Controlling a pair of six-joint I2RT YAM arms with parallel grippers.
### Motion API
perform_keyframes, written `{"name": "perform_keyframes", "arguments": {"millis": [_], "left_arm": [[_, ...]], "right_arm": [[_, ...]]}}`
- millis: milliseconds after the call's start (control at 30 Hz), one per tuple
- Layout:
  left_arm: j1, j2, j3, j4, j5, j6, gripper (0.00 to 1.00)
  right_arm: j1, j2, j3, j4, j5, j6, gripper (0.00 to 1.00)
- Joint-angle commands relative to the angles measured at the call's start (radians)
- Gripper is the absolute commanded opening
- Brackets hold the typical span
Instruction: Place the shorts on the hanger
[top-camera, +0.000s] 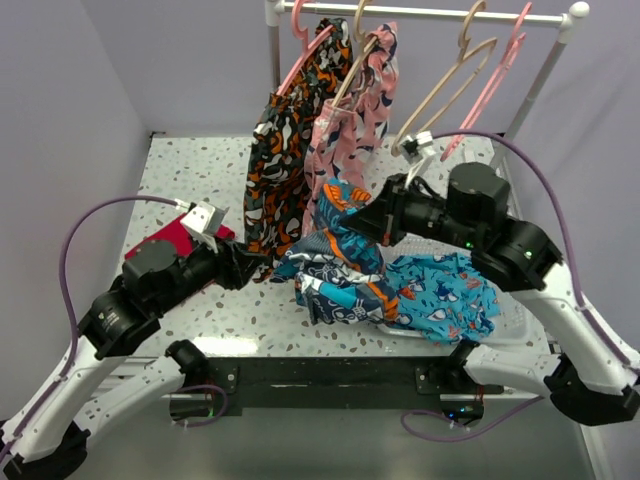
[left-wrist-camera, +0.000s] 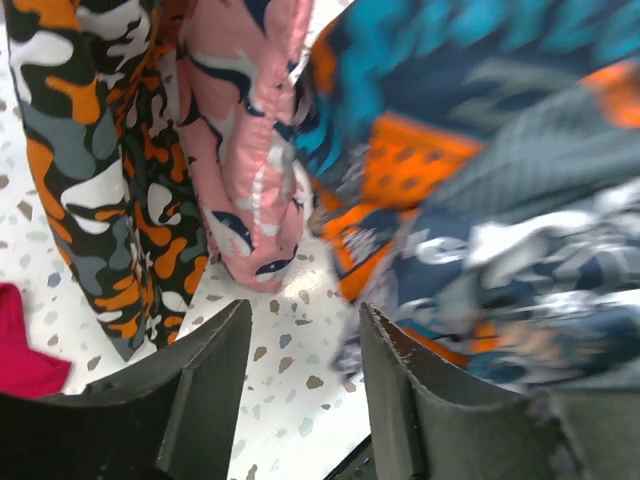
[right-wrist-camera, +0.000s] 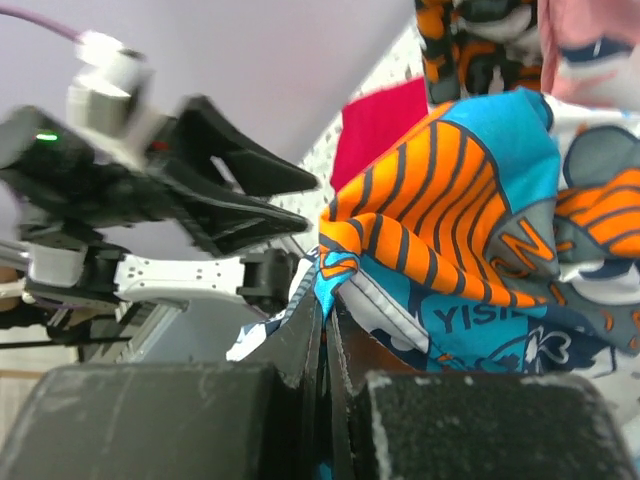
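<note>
The shorts (top-camera: 338, 262), in deep blue, orange, black and white, hang bunched above the table's middle. My right gripper (top-camera: 363, 226) is shut on their upper edge and holds them up. In the right wrist view the jaws (right-wrist-camera: 325, 305) pinch a fold of the shorts (right-wrist-camera: 450, 220). My left gripper (top-camera: 246, 268) is open and empty, just left of the shorts' lower part. In the left wrist view it (left-wrist-camera: 305, 335) has bare table between its fingers, with the shorts (left-wrist-camera: 480, 200) blurred at the right. The empty cream-beige hanger (top-camera: 450, 85) hangs on the rail at the back right.
Black-orange-white shorts (top-camera: 285, 150) and pink shorts (top-camera: 350, 110) hang from the rack behind my left gripper. An empty pink hanger (top-camera: 495, 80) hangs beside the beige one. Turquoise shorts (top-camera: 445, 295) lie at the front right. A red cloth (top-camera: 175, 240) lies at the left.
</note>
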Motion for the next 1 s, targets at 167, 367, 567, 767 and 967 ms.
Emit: {"name": "perform_keyframes", "arguments": {"millis": [167, 367, 567, 767, 967], "left_arm": [[-0.002, -0.019, 0.084, 0.018, 0.29, 0.113, 0.55], [-0.002, 0.033, 0.052, -0.017, 0.328, 0.121, 0.65], [-0.002, 0.065, -0.041, 0.05, 0.346, 0.067, 0.66], [-0.092, 0.137, -0.178, 0.204, 0.347, -0.026, 0.61], [-0.499, 0.361, -0.193, 0.307, -0.073, -0.15, 0.63]], "right_arm": [[0.216, 0.223, -0.134, 0.22, 0.222, 0.078, 0.03], [0.225, 0.282, -0.094, 0.18, 0.312, 0.041, 0.74], [0.225, -0.003, -0.197, 0.073, 0.674, 0.02, 0.82], [0.224, -0.244, -0.303, -0.028, 0.804, 0.032, 0.82], [0.225, -0.321, -0.381, -0.05, 0.802, 0.052, 0.82]]}}
